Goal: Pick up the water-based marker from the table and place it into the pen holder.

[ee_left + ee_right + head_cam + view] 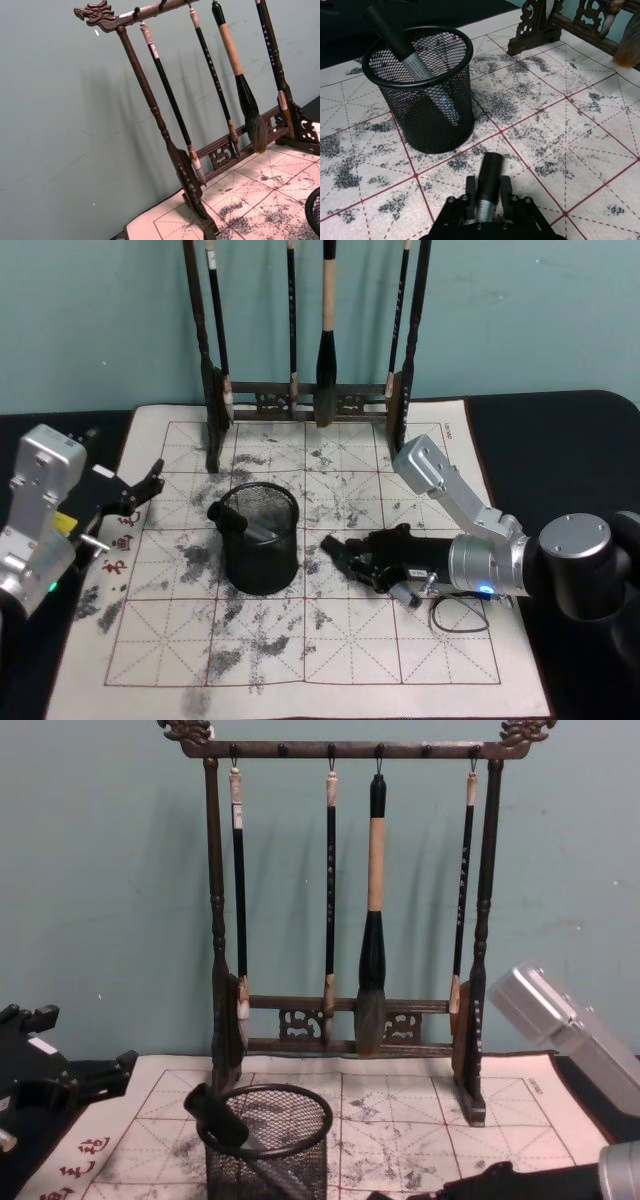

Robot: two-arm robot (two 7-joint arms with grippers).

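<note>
So the right gripper is lying low over the calligraphy mat, at about 3 o'clock from the pen holder. It's near the holder but not touching it. Its fingers are clenched on the water-based marker, and the black cap end pokes out past the fingertips toward the holder. The marker sits more or less level, just above the mat.

Heads up, the holder isn't empty. A second marker leans in it on a slant, with its black cap sticking over the rim at roughly 9 to 10 o'clock. Its grey barrel runs down across the inside, so part of the opening is taken. The holder stands upright on the mat, and between it and the gripper there's just ink-blotched grid paper.

At 12 o'clock from the holder, well back on the mat's far edge, is the tall wooden brush rack. Four brushes hang from it, and the fat one is second from the right.

The left gripper is parked off at about 10 o'clock, over the mat's left edge. Its fingers look spread with nothing between them.

A loop of black cable rests on the mat under the right arm's wrist. The dark table shows around the mat.
</note>
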